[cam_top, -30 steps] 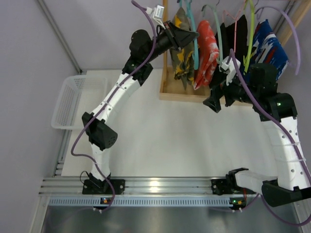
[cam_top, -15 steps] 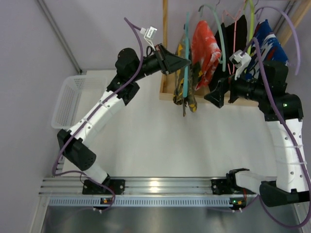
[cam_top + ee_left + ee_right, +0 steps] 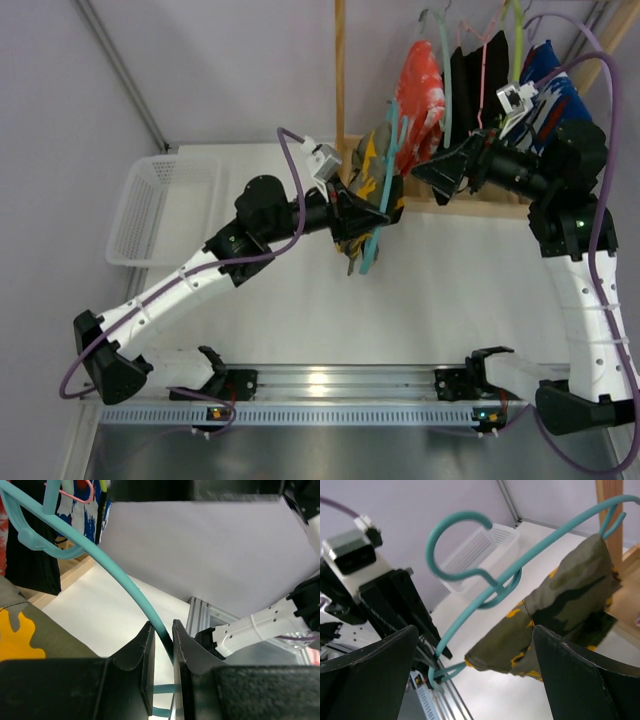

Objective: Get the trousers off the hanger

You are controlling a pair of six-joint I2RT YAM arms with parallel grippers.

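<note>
My left gripper (image 3: 387,212) is shut on the lower arm of a teal hanger (image 3: 378,225) and holds it off the rack, above the table. The green-yellow camouflage trousers (image 3: 366,172) are draped over that hanger. In the left wrist view the jaws (image 3: 163,636) pinch the teal hanger (image 3: 117,572), with the camouflage trousers (image 3: 35,632) at the lower left. My right gripper (image 3: 421,172) is open just right of the hanger. Between its wide fingers (image 3: 475,672) I see the hanger (image 3: 520,565) and the trousers (image 3: 565,605), untouched. Red-orange trousers (image 3: 417,90) and black trousers (image 3: 468,85) hang on the rack.
A wooden rack with a post (image 3: 340,70) and a base tray (image 3: 470,208) stands at the back. More hangers and a blue-and-white garment (image 3: 552,85) hang there. A white basket (image 3: 150,205) sits at the table's left edge, also visible as the basket (image 3: 480,550).
My left arm has drawn the teal hanger with the camouflage trousers off the rack, down and toward the near side. My right gripper has risen, close beside it.
</note>
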